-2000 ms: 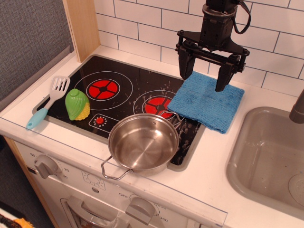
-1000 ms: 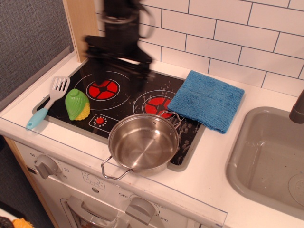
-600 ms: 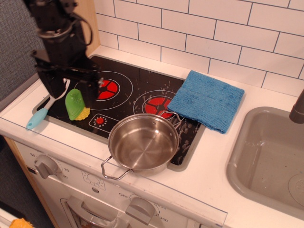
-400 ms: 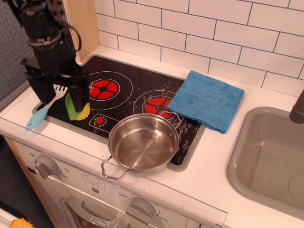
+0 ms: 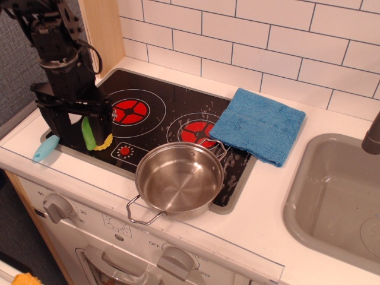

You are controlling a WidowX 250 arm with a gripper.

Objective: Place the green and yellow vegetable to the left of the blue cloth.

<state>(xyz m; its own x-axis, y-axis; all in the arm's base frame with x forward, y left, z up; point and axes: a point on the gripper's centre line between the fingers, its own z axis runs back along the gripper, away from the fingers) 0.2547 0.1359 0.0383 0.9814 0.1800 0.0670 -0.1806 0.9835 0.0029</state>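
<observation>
A steel pot [image 5: 179, 177] sat at the stovetop's [image 5: 160, 116] front edge. At front left, the gripper [image 5: 79, 127] stood with jaws spread, the right one in front of the toy corn cob [image 5: 90, 134] (green husk, yellow end mostly hidden) — beside a teal-handled spatula [image 5: 46, 148]. Farther right, well apart, lay the blue cloth [image 5: 259, 124].

Toy play kitchen: black hob [image 5: 172, 119] with red burner rings, white tiled wall [image 5: 267, 41], grey sink [image 5: 309, 196], oven knobs [image 5: 56, 208] were present.

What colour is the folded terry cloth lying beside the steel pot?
Blue: the folded terry cloth shows clearly in the observation.image view.
</observation>
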